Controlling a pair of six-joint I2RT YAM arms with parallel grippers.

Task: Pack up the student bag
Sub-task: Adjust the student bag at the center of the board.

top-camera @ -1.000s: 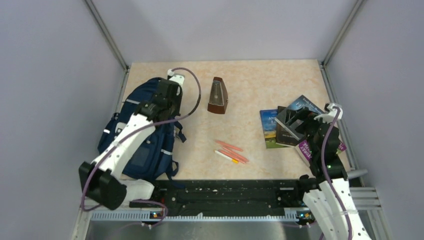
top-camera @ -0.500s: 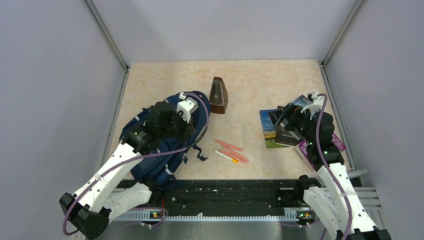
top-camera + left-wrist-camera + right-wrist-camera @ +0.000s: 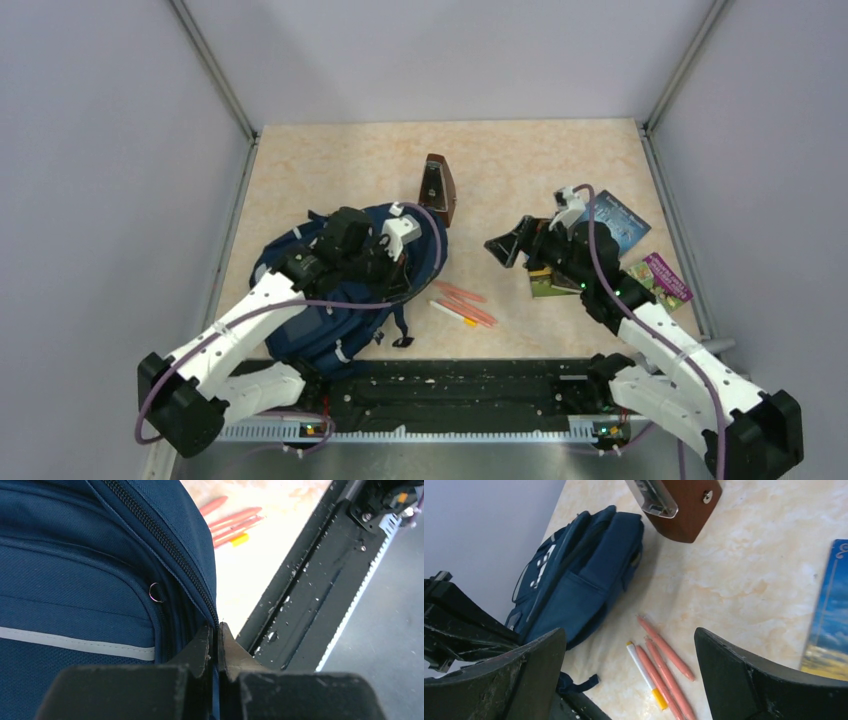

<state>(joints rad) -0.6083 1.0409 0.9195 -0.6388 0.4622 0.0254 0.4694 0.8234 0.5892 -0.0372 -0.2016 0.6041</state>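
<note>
Nothing looks packed yet: the student bag (image 3: 330, 300) lies at eight o'clock, the left gripper (image 3: 216, 645) pinching its zip seam, the right gripper (image 3: 507, 245) gaping empty, the pens (image 3: 462, 303) and books (image 3: 610, 215) outside.

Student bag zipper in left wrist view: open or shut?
Shut where visible: zipper teeth meshed down to the left fingers pinching the student bag; no lining shows.

The bag (image 3: 310, 335) is navy fabric with a thin light-grey stripe (image 3: 75, 642). It is at the near left of the table (image 3: 520, 170), its right side held up by the left gripper, its zip (image 3: 165, 545) closed. 1 dark strap (image 3: 395, 335) trails from its near edge.
</note>
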